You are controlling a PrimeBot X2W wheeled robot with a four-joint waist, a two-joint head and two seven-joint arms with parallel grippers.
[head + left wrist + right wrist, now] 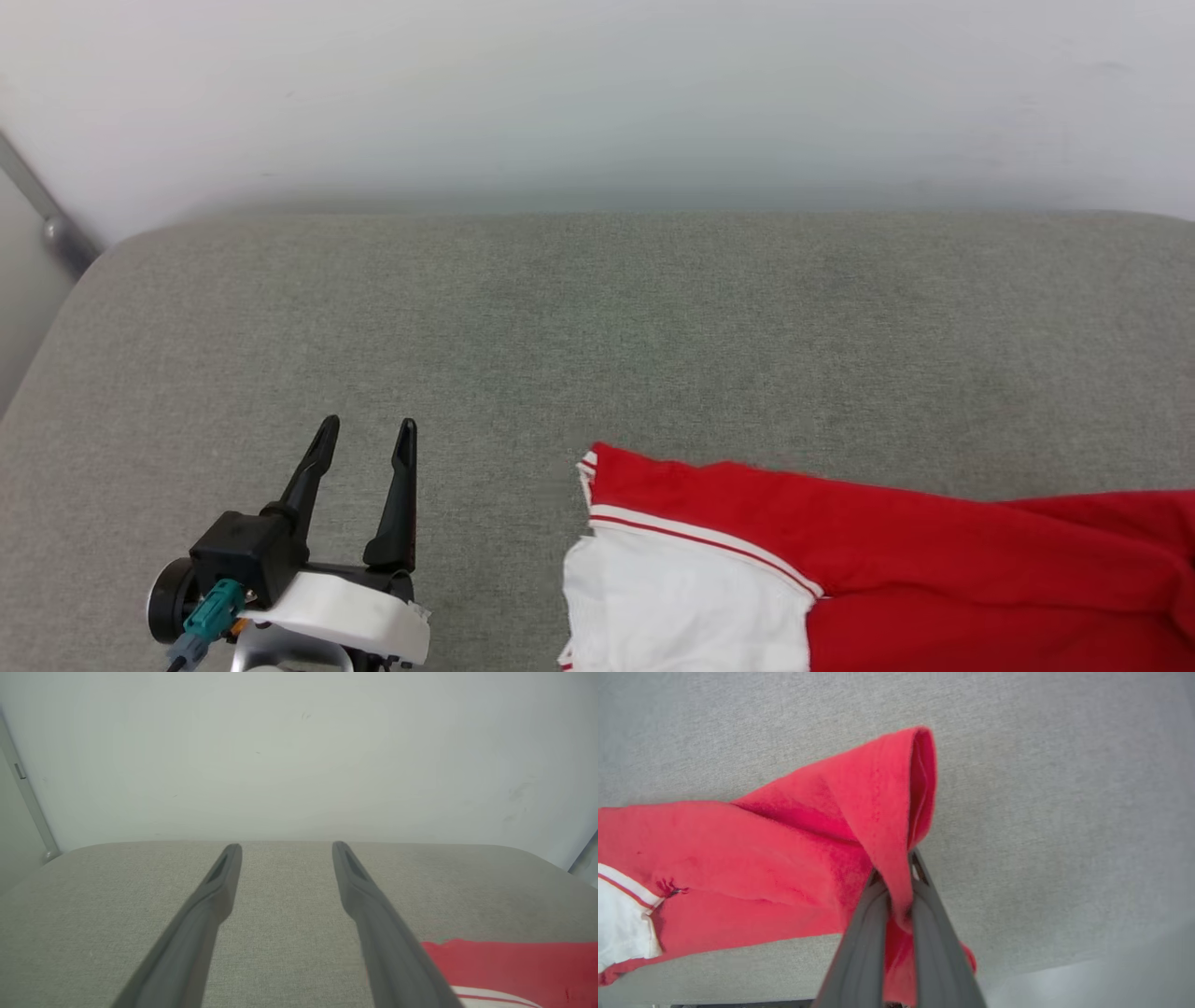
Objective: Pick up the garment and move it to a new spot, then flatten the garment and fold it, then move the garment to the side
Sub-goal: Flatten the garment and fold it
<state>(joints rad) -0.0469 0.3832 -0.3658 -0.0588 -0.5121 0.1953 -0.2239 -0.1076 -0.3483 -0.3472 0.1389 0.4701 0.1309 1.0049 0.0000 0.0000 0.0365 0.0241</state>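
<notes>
The red shirt lies on the gray cushion, at the cushion's near edge and toward its right end. Its white sleeve, which has red stripes, lies flat on the cushion. The right gripper is over the cushion. Its two fingers are pressed together on a fold of the red shirt, and a loop of cloth pokes out past the fingertips. The left gripper is over the left part of the cushion, near its front edge and apart from the shirt. Its fingers are spread wide, and the bare cushion shows between them. A white wall stands behind the cushion.
</notes>
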